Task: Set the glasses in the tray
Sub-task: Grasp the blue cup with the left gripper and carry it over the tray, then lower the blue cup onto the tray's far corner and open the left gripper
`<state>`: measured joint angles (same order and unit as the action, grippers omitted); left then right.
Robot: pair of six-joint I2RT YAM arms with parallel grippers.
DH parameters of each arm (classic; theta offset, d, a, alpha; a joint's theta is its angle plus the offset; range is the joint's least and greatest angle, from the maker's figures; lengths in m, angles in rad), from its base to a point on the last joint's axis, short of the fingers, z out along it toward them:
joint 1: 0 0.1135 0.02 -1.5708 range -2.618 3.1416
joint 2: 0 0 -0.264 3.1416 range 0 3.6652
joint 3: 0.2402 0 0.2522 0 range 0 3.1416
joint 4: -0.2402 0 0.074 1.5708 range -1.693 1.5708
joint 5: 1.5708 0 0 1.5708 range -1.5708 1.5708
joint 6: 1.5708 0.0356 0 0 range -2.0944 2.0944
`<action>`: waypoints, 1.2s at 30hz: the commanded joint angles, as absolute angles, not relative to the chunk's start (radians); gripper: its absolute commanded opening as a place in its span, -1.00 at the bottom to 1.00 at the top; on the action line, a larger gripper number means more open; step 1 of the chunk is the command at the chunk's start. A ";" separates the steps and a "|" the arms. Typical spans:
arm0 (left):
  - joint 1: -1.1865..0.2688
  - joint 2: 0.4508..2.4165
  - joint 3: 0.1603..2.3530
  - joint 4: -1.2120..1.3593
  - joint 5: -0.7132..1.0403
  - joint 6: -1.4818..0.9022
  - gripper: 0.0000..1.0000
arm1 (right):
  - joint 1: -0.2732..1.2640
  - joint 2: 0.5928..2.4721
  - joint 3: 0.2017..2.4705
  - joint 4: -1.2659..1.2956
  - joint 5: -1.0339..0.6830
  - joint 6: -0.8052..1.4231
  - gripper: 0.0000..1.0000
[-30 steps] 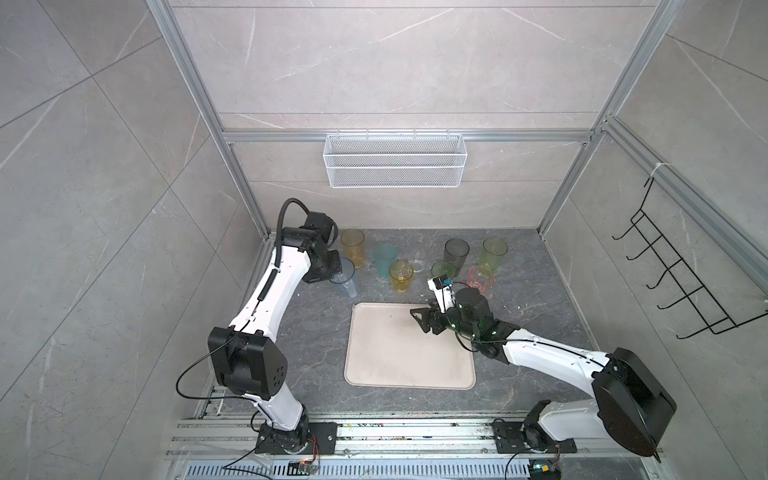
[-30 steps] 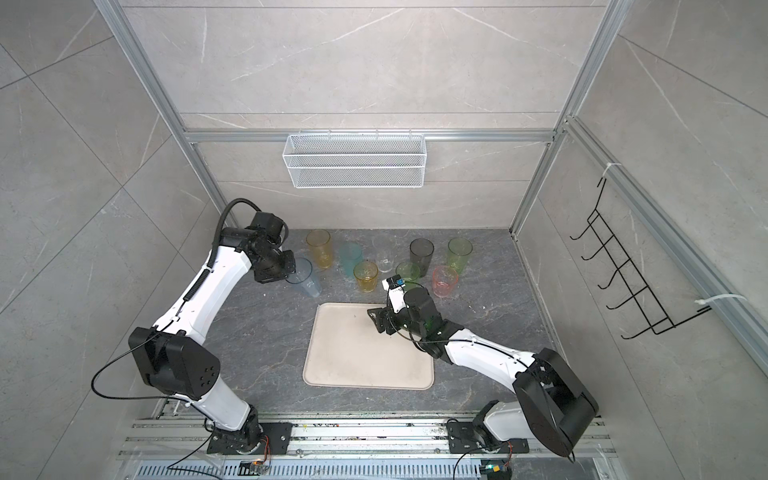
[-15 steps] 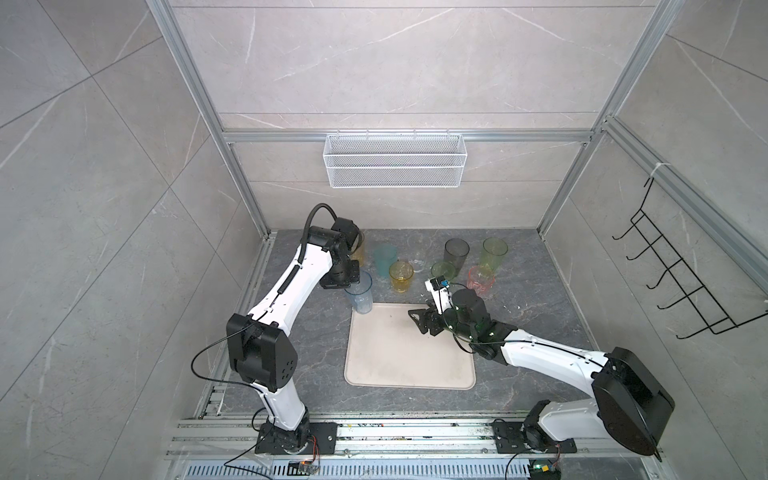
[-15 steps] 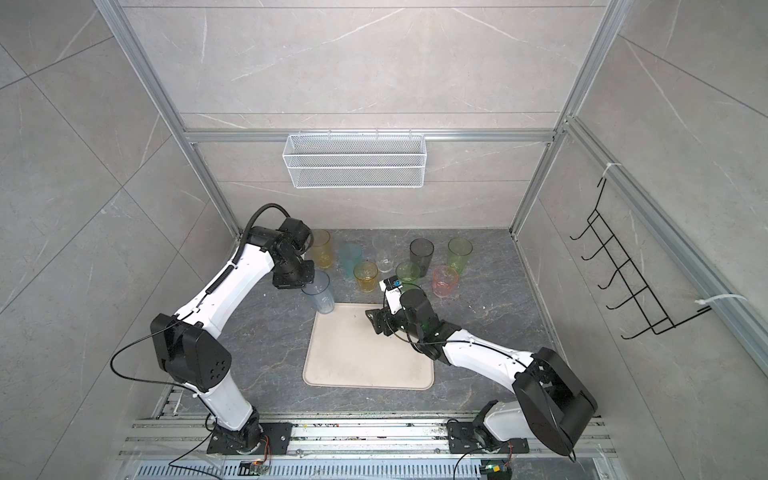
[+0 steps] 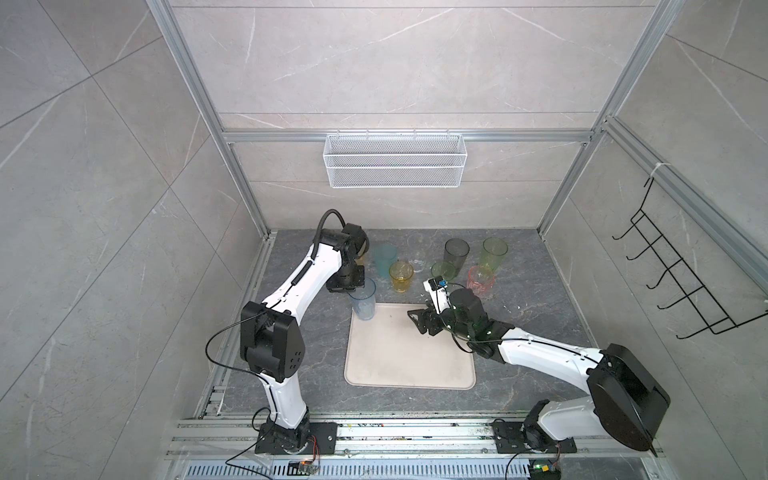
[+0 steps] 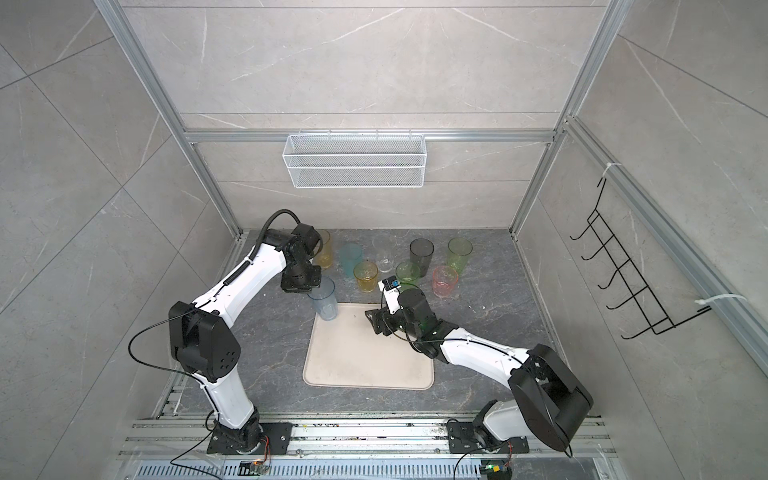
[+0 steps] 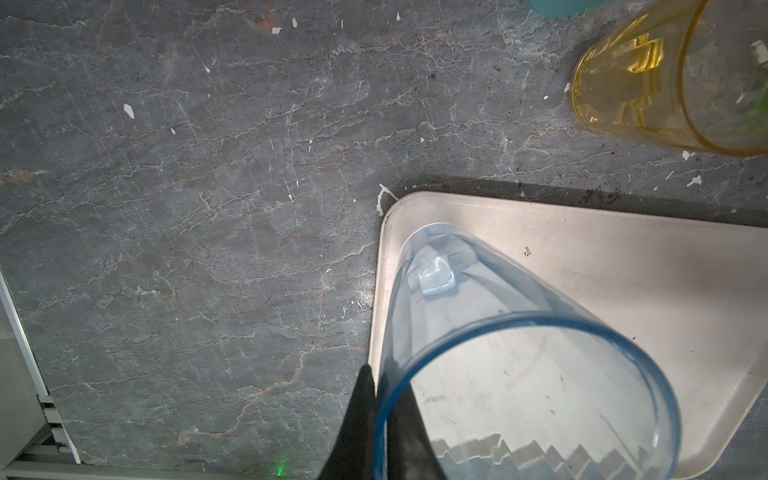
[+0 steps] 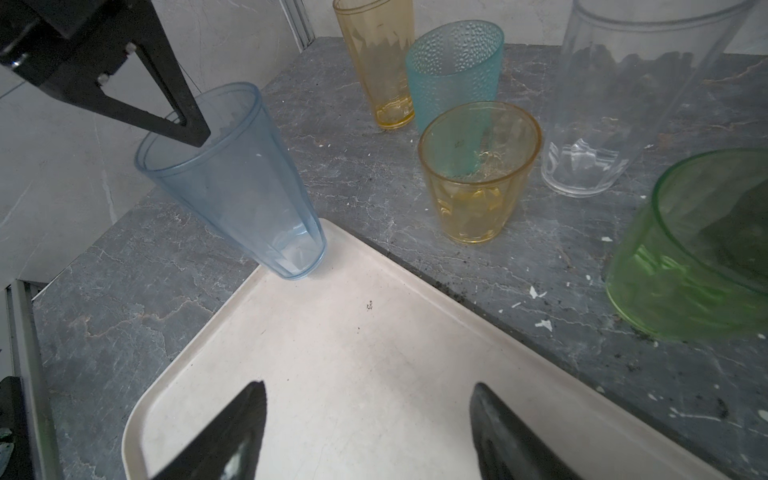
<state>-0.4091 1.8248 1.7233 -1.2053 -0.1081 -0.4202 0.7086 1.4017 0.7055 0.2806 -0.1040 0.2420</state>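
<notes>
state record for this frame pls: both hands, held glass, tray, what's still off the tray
left hand: shut on the blue glass, pinching its rim, one finger inside
blue glass: tilted, base at the tray's far left corner
right hand: open, empty, over the tray
tray: no other glass on it
off tray: eight glasses standing on the table behind it: tall amber, teal, short amber, clear, grey, short green, tall green, pink
</notes>
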 commanded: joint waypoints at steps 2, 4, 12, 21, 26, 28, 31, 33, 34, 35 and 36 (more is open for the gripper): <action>-0.421 1.832 1.729 -1.204 -0.132 -0.446 -1.00 | 0.718 1.417 0.741 0.258 -0.091 0.238 0.56; -0.425 1.838 1.727 -1.202 -0.134 -0.449 -1.00 | 0.718 1.416 0.741 0.258 -0.089 0.238 0.56; -0.441 1.859 1.728 -1.195 -0.149 -0.460 -1.00 | 0.719 1.422 0.748 0.249 -0.085 0.237 0.56; -0.455 1.882 1.730 -1.194 -0.165 -0.470 -1.00 | 0.720 1.425 0.755 0.235 -0.075 0.236 0.56; -0.459 1.881 1.702 -1.179 -0.202 -0.479 -0.95 | 0.722 1.425 0.756 0.231 -0.073 0.235 0.57; -0.459 1.868 1.678 -1.158 -0.206 -0.483 -0.80 | 0.721 1.423 0.756 0.229 -0.071 0.235 0.56; -0.459 1.865 1.664 -1.144 -0.183 -0.488 -0.58 | 0.723 1.424 0.756 0.229 -0.070 0.235 0.57; -0.459 1.865 1.666 -1.143 -0.171 -0.490 -0.52 | 0.722 1.425 0.759 0.228 -0.071 0.235 0.57; -0.459 1.863 1.667 -1.142 -0.170 -0.492 -0.49 | 0.723 1.425 0.759 0.226 -0.070 0.235 0.57; -0.459 1.860 1.669 -1.142 -0.170 -0.492 -0.48 | 0.723 1.425 0.761 0.224 -0.071 0.235 0.57; -0.459 1.857 1.673 -1.143 -0.170 -0.492 -0.46 | 0.723 1.425 0.759 0.224 -0.069 0.235 0.57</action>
<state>-0.4557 1.8782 1.6592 -1.1500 -0.1738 -0.4751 0.7143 1.4189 0.7296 0.2379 -0.0814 0.2420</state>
